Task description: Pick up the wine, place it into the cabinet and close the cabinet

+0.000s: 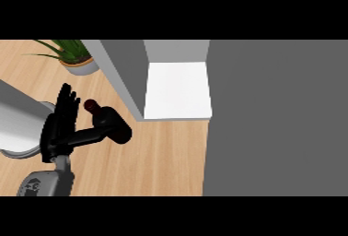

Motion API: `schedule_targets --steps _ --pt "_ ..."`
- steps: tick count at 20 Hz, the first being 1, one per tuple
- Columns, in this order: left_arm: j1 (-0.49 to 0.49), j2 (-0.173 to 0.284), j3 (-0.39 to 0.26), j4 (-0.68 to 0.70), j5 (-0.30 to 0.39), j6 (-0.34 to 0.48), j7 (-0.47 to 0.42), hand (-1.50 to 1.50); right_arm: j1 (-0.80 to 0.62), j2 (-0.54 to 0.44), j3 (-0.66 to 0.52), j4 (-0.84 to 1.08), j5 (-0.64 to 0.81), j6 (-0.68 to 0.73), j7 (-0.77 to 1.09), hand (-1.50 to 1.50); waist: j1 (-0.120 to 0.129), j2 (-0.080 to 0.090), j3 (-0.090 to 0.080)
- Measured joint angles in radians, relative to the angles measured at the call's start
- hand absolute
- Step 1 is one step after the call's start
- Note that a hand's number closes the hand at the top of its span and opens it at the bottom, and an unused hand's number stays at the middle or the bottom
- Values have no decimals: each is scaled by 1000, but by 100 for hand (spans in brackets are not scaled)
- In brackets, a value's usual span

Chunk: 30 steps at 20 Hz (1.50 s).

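One hand is seen in the head view, at about nine o'clock from the picture's middle; by its place at the view's left it is taken to be the robot's left hand. Its fingers are held straight and together, pointing towards twelve o'clock, while its thumb is stretched out towards three o'clock. The wine, a dark bottle with a reddish top at its eleven o'clock end, is seen lying against the thumb and just beside the fingers. Whether the thumb is wrapped round the bottle or only laid across it cannot be told, since black hand and dark bottle run together. Below the hand, at six o'clock, a grey forearm is seen coming in from the lower edge.

The bottle is found over the wooden floor, just at eight o'clock of the cabinet, whose grey wall is seen beside a white inner floor. A broad grey panel is spread over the view's three o'clock side. A potted plant is placed at eleven o'clock, and a pale round object is partly seen at the nine o'clock edge.
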<state>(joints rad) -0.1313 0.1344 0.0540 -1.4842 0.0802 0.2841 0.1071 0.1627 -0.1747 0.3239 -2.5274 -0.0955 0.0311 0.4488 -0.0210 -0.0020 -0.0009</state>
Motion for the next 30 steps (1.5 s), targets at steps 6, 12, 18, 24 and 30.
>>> schedule_targets --steps 6,12,18,24,30 --pt "-17 -11 20 129 20 -41 -78 -150 -3 -2 3 -1 0 -3 1 -150 -1 0 0" --pt "-21 -28 31 241 31 -82 -173 -150 19 -13 -9 -1 -2 11 -16 -150 -1 0 0" --pt "-32 -53 40 366 38 -117 -277 -150 18 -11 -11 1 -3 12 -21 -150 0 0 0" --pt "-74 -65 73 476 61 -140 -347 -150 7 -7 -15 2 -5 12 -17 -150 0 1 0" --pt "-88 -106 113 564 110 -163 -446 -150 16 -4 -11 2 -6 14 -26 -150 0 0 0"
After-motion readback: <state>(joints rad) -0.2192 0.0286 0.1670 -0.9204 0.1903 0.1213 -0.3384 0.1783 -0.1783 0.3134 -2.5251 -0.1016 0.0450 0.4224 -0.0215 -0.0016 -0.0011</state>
